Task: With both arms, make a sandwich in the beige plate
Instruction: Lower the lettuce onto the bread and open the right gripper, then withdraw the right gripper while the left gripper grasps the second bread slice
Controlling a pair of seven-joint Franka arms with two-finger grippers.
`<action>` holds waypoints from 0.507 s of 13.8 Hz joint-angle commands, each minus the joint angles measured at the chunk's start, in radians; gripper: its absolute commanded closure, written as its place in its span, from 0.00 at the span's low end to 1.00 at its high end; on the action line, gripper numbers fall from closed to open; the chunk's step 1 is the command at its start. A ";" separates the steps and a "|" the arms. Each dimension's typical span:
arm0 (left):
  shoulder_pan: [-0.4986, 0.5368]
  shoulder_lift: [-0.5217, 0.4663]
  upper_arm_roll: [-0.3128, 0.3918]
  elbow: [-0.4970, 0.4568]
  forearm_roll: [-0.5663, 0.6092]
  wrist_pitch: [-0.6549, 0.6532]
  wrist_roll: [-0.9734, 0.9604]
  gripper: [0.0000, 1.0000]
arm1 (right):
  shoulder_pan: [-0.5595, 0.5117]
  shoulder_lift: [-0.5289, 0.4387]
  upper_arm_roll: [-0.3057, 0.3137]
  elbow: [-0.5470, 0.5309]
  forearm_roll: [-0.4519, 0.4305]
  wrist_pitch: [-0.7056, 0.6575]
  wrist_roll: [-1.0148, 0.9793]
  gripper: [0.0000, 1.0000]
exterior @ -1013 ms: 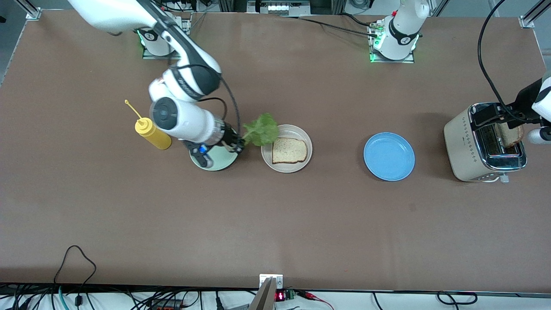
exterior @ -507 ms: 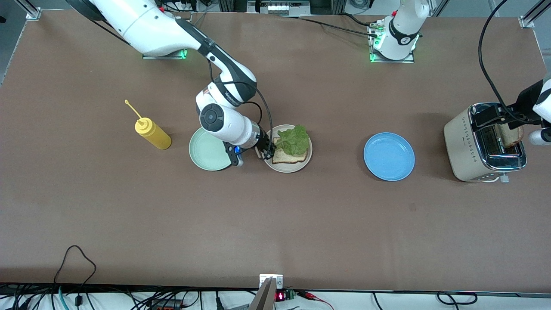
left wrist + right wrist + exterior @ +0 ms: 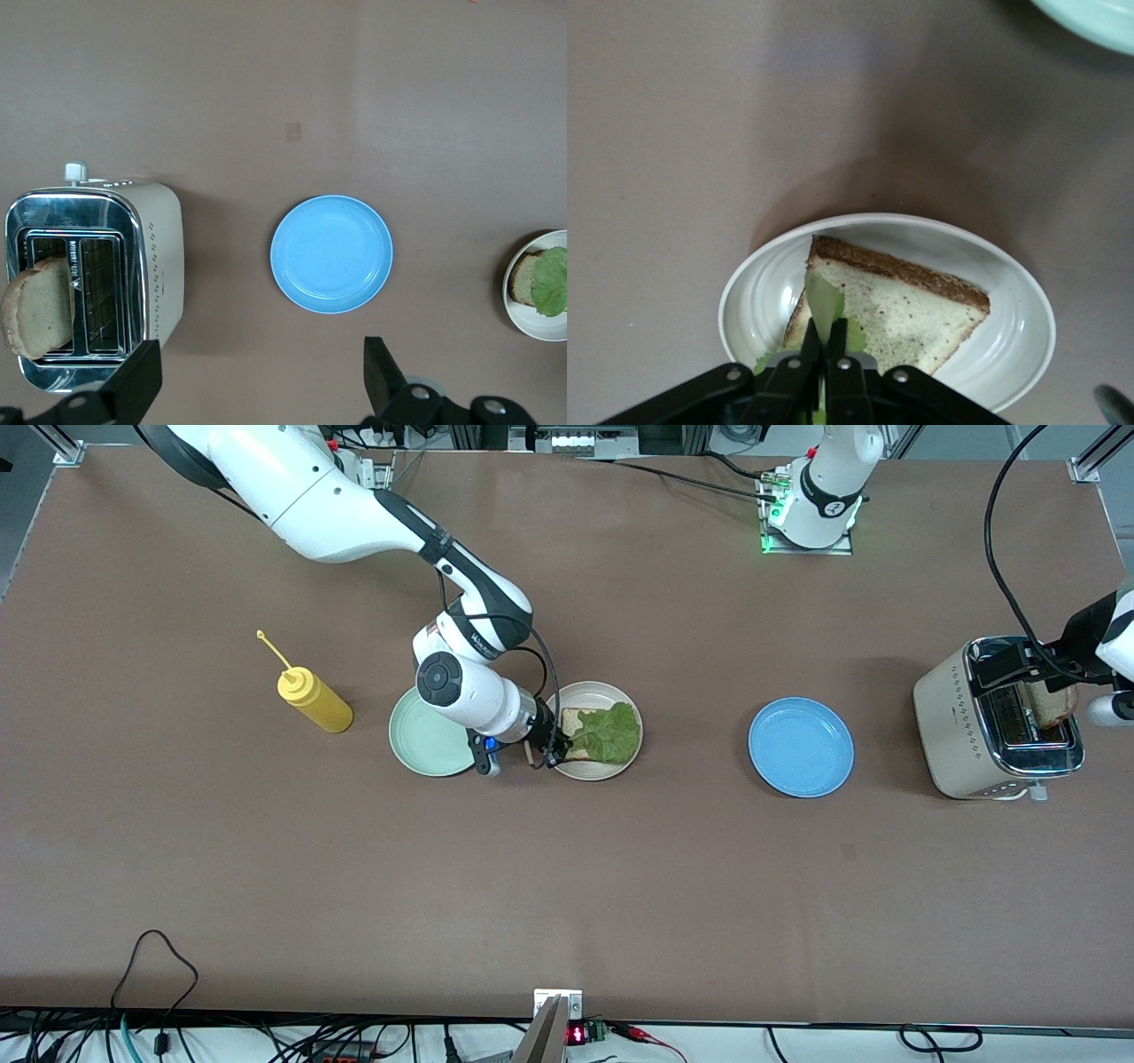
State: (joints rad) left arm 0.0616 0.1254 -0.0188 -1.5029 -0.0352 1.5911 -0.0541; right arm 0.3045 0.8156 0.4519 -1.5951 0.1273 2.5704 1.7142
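The beige plate (image 3: 592, 690) lies mid-table with one bread slice (image 3: 583, 718) on it. A crinkly green lettuce leaf (image 3: 613, 731) lies over most of that slice. My right gripper (image 3: 553, 755) is low at the plate's rim on the right arm's side, shut on the leaf's pale stem (image 3: 826, 305) over the bread (image 3: 921, 310). A second slice (image 3: 1052, 705) sticks up from the toaster (image 3: 974, 726). My left gripper (image 3: 261, 385) hangs open above the toaster with nothing between its fingers.
A blue plate (image 3: 800, 746) sits between the beige plate and the toaster. A mint-green plate (image 3: 425, 737) touches the right arm's wrist side, and a yellow squeeze bottle (image 3: 314, 701) stands toward the right arm's end. A black cable (image 3: 1001, 558) runs to the left gripper.
The right gripper carried the lettuce from over the mint-green plate to the beige plate and lowered it onto the bread. The left arm stayed still.
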 commanded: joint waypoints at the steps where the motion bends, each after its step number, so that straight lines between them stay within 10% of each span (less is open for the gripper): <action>1: 0.020 0.000 0.008 0.007 0.017 0.001 0.017 0.00 | 0.019 0.023 -0.002 0.023 0.003 0.007 0.019 0.94; 2: 0.038 0.005 0.008 0.006 0.017 0.001 0.016 0.00 | 0.030 0.031 -0.002 0.023 0.000 0.008 0.016 0.58; 5: 0.096 0.045 0.008 0.006 0.018 -0.003 0.020 0.00 | 0.024 0.025 -0.007 0.023 -0.034 0.008 -0.015 0.00; 7: 0.132 0.094 0.010 0.007 0.018 0.003 0.017 0.00 | 0.006 -0.007 -0.009 0.023 -0.037 -0.010 -0.019 0.00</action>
State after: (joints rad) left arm 0.1658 0.1785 -0.0068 -1.5077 -0.0346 1.5908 -0.0518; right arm 0.3241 0.8317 0.4469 -1.5875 0.1046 2.5775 1.7068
